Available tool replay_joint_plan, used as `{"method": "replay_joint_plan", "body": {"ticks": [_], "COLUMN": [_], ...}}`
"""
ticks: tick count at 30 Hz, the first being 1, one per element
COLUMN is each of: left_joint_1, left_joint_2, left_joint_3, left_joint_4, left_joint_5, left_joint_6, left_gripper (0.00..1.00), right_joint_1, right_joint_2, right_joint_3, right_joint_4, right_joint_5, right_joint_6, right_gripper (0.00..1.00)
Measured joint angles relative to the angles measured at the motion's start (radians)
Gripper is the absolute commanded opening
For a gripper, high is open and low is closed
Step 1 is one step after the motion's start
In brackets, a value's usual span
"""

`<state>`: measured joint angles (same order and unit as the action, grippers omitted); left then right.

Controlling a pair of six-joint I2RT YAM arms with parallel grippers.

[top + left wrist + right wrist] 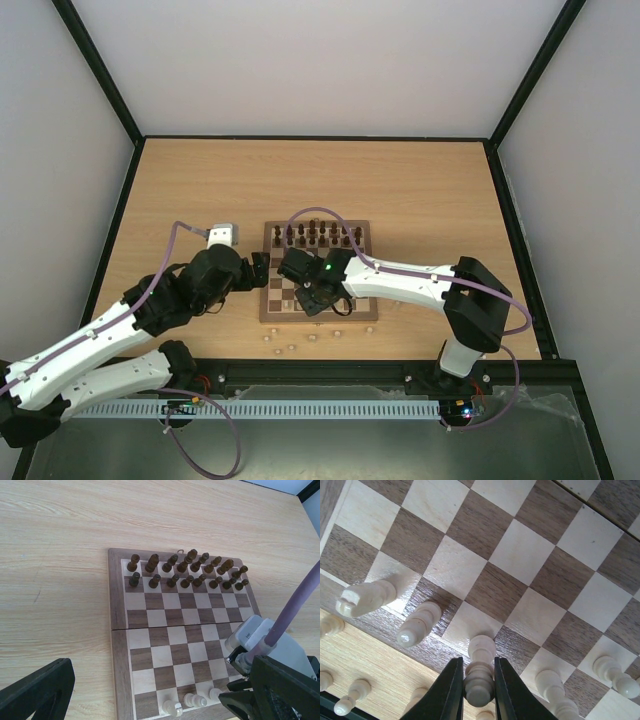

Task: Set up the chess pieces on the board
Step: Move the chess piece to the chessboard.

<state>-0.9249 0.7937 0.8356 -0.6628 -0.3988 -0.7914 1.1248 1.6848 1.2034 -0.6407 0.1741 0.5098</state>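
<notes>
**Mia:** Where is the board?

**Tom:** The board lies flat in the middle of the table. The dark pieces stand in two rows at its 12 o'clock edge.

**Mia:** And the light ones?

**Tom:** A few pale pieces stand at the 6 o'clock edge. More loose pale pieces sit on the table, just past the board at 6 o'clock.

**Mia:** What is the right claw doing?

**Tom:** The right claw is over the board near 7 o'clock. It is pinching one pale piece by the top. The foot of that piece is on or just over a pale square in the edge row. I cannot tell which.

**Mia:** And the left claw?

**Tom:** The left claw is spread wide at the board's 9 o'clock side. It holds nothing.
</notes>
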Motion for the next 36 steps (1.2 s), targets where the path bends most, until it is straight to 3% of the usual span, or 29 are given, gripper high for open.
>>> {"method": "replay_joint_plan", "body": {"ticks": [18,36], "left_joint_1": [0.025,0.04], "left_joint_2": [0.0,0.001], "left_joint_3": [-0.006,-0.013], "left_joint_4": [0.007,0.024], "left_joint_5": [0.016,0.036], "left_joint_6": [0.012,0.023], "left_gripper": [0.99,0.99], "right_joint_1": [-0.005,-0.005], "right_joint_2": [0.032,0.042], "right_joint_3": [0.016,0.018], "right_joint_4": [0.041,0.034], "right_joint_5": [-0.037,-0.023], "right_joint_6": [-0.014,-0.011], "right_gripper": [0.15,0.29]}}
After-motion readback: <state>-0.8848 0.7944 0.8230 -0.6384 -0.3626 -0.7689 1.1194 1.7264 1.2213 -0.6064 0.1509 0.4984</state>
